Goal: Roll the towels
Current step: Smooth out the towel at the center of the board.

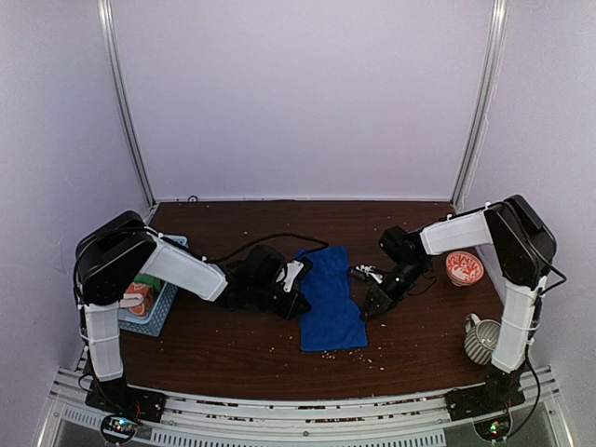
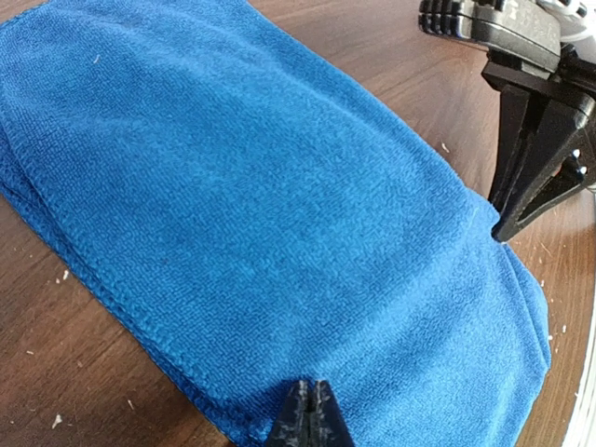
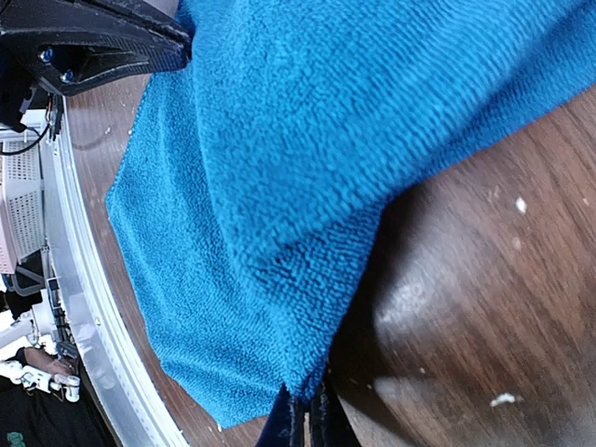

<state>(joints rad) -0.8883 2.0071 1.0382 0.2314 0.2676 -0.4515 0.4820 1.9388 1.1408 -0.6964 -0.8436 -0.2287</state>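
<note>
Far left: light blue basket (image 1: 169, 307) sat at the worktop (image 1: 233, 358) edge with more towels in it (image 1: 140, 296), orange-patterned and green, too small to tell whether they were rolled. Next, the left arm reached in low, and the left fingers (image 2: 296, 421) were closed tight, tips together at the left hem of the blue towel (image 1: 331, 298). Could not tell from the wrist view whether any cloth was actually pinched between them. The blue towel lay mid-worktop between the two arms, folded into a long flat strip running front to back, not rolled at all. On its right side, the right fingers (image 3: 289, 424) were closed too, and here the towel's edge tented up into the tips, off the wood, so they looked to have hold of it. Further right, the orange-and-white bowl (image 1: 464, 268) and a striped mug (image 1: 480, 337) stood well apart from the towel, not involved. Step in hand, as judged: gripping the strip near mid-length on both sides, roll not yet started. Next move would call for both arms to lift one end together and turn it over onto the strip, keeping level with each other so the roll stays straight. The left grip likely needs checking first.
</note>
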